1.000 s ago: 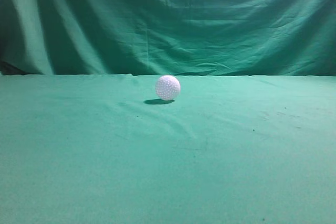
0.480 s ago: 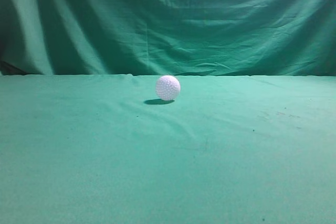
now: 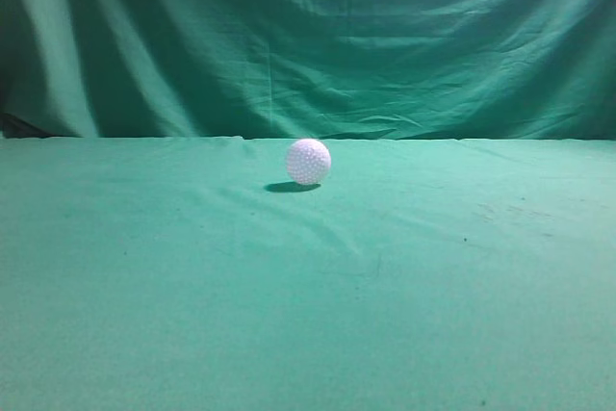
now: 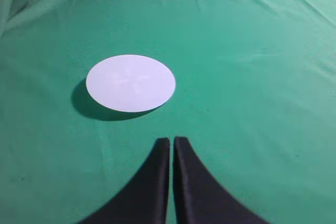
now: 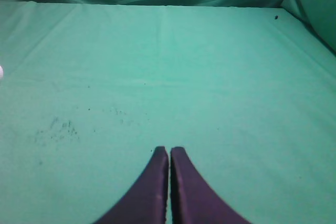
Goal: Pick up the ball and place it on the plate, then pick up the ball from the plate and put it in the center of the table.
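Exterior view first: the ball (image 3: 308,161) sits alone on the table (image 3: 308,315), toward the back of the green cloth and in the middle from left to right, close to where the cloth meets the darker backdrop curtain (image 3: 308,36), with a small shadow just to its left. No arm shows in this view at all. From the left wrist view, the left gripper (image 4: 171,141) hangs above the cloth with its two black jaws pressed nearly together, only a hairline slit between them, and nothing in them; ahead of it and a little to the left lies the plate (image 4: 130,83), a pale flat disc with nothing on it. The right gripper (image 5: 169,150) looks the same, jaws closed to a thin seam and empty, over bare, slightly speckled cloth; a tiny white sliver at the far left edge of that view may be the ball, though I can't say for sure. As for handling, I'd guess the ball is light and hard, with a dimpled skin that gives the pads some bite, but being round it will roll off at a nudge on this wrinkled cloth. The sensible hold looks to be straight across its widest part, jaws opened wide first, then closed evenly from both sides.
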